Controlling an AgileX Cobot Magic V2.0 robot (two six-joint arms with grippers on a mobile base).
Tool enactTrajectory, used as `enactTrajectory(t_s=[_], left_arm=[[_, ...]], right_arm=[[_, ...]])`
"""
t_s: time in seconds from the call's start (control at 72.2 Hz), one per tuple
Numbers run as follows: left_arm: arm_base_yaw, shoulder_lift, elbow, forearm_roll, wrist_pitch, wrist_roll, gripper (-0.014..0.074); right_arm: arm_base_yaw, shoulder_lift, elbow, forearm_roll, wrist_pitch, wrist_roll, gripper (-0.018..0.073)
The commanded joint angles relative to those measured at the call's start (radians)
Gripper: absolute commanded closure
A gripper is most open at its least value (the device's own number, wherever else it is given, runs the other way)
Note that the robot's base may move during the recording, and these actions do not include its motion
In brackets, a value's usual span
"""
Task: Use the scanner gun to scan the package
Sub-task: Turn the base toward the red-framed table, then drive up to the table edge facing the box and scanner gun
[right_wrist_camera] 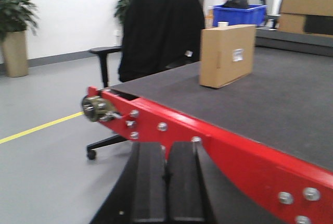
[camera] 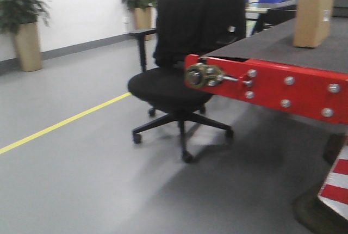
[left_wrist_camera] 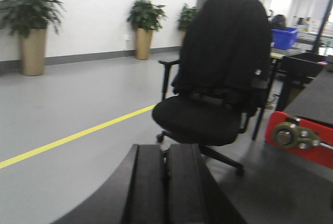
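Front view: the flat brown cardboard package [camera: 312, 16] stands on edge on the grey table with a red rim [camera: 288, 90]. No scanner gun shows.

Left wrist view: the left fingers [left_wrist_camera: 156, 177] are squeezed together on nothing. A black office chair [left_wrist_camera: 223, 78] sits straight ahead, so reaching forward could bump it. Bare floor lies to their left.

Right wrist view: the right fingers [right_wrist_camera: 156, 177], squeezed together and empty, could hit the red rim just ahead. The package stands farther ahead, slightly right. A push could tip it.
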Motion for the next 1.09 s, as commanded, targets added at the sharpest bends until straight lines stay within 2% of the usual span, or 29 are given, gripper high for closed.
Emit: enactTrajectory(t_s=[0.0, 1.08], left_arm=[[-0.001, -0.003, -0.002, -0.004, -0.016, 0.004, 0.0707], [-0.001, -0.003, -0.002, -0.004, -0.016, 0.004, 0.0707]], right_arm=[[0.0, -0.003, 0.0, -0.001, -0.023, -0.003, 0.0727], [0.0, -0.003, 0.0, -0.001, -0.023, -0.003, 0.0727]])
